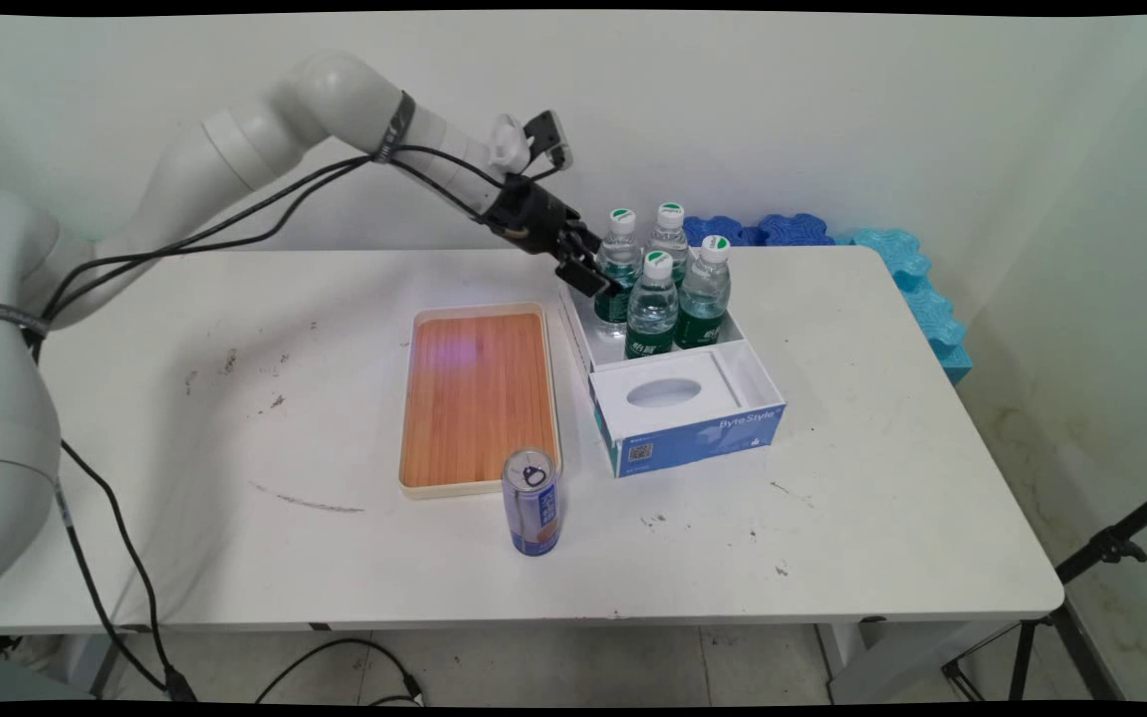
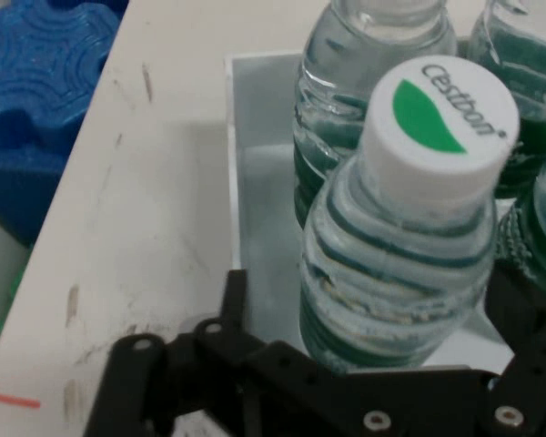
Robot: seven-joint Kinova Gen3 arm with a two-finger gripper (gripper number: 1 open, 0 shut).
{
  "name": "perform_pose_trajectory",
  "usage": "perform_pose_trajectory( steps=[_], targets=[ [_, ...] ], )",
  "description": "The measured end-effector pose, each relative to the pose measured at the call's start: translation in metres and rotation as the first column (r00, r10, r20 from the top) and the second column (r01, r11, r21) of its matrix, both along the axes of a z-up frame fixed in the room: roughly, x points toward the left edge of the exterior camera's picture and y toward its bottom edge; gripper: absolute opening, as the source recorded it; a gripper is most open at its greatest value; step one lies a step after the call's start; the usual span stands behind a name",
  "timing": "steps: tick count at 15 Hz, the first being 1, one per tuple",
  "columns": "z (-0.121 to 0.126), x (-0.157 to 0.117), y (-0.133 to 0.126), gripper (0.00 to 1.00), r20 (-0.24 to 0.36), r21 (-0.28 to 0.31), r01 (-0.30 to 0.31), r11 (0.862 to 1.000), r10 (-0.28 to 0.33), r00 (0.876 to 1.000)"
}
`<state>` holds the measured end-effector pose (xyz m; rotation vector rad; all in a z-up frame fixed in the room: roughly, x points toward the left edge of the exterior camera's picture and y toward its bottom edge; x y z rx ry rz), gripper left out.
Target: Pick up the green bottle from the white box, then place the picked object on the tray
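At the back of the white box (image 1: 678, 388) on the surface (image 1: 882, 478), I had the tool (image 1: 595, 277) spread wide around the rear-left bottle (image 2: 400, 246), one finger on each side, not visibly squeezing it. That bottle was clear, ribbed, green-labelled, with a white cap marked green. Three matching bottles (image 1: 678, 299) stood beside it in the box.

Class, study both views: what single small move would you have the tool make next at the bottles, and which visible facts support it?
Probably close the tool on the nearest bottle. In the hand view that bottle sits between the two open fingers; in the main view the tool is down at the rear-left bottle in the white box, three more bottles close by.
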<state>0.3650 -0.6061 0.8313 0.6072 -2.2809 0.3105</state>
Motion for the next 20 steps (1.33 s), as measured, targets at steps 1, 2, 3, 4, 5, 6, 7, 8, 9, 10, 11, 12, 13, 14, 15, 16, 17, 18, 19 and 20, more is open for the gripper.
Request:
perform_pose_trajectory(
  steps=[1,2,3,4,5,6,7,8,9,10,11,12,13,14,15,16,17,18,19,20],
  targets=[
    [-0.003,-0.003,-0.003,1.0,-0.002,0.001,0.005,1.0,-0.005,1.0],
    [-0.005,-0.006,-0.005,0.0,-0.004,0.002,0.008,1.0,-0.008,1.0],
    [-0.006,-0.007,-0.007,0.0,-0.005,0.003,0.012,1.0,-0.012,1.0],
    [-0.007,-0.009,-0.009,0.0,-0.005,0.003,0.015,1.0,-0.015,1.0],
    [-0.009,-0.009,-0.01,0.0,-0.006,0.004,0.018,1.0,-0.017,1.0],
    [-0.01,-0.009,-0.011,0.0,-0.007,0.005,0.019,1.0,-0.019,1.0],
    [-0.011,-0.01,-0.012,0.0,-0.008,0.005,0.021,1.0,-0.021,1.0],
    [-0.011,-0.009,-0.012,0.0,-0.01,0.005,0.021,1.0,-0.021,1.0],
    [-0.01,-0.008,-0.013,0.0,-0.012,0.005,0.021,1.0,-0.021,1.0],
    [-0.008,-0.007,-0.013,0.0,-0.017,0.004,0.02,1.0,-0.02,1.0],
    [-0.005,-0.006,-0.013,0.0,-0.021,0.002,0.017,1.0,-0.017,1.0],
    [0.001,-0.002,-0.012,0.0,-0.029,-0.001,0.012,1.0,-0.012,1.0],
    [0.008,0.002,-0.011,0.0,-0.037,-0.006,0.01,1.0,-0.011,0.999],
    [0.013,0.005,-0.01,0.0,-0.042,-0.009,0.008,1.0,-0.008,0.999],
    [0.022,0.011,-0.007,0.0,-0.052,-0.012,0.005,1.0,-0.005,0.999],
    [0.033,0.019,-0.002,0.0,-0.064,-0.014,0.001,1.0,-0.002,0.998],
    [0.045,0.027,0.005,0.0,-0.077,-0.016,0.001,1.0,-0.002,0.997],
    [0.055,0.034,0.011,0.0,-0.09,-0.016,0.004,1.0,-0.006,0.996],
    [0.061,0.039,0.015,0.0,-0.098,-0.016,0.006,1.0,-0.008,0.995],
    [0.07,0.048,0.023,0.0,-0.108,-0.014,0.01,1.0,-0.011,0.994]
  ],
)
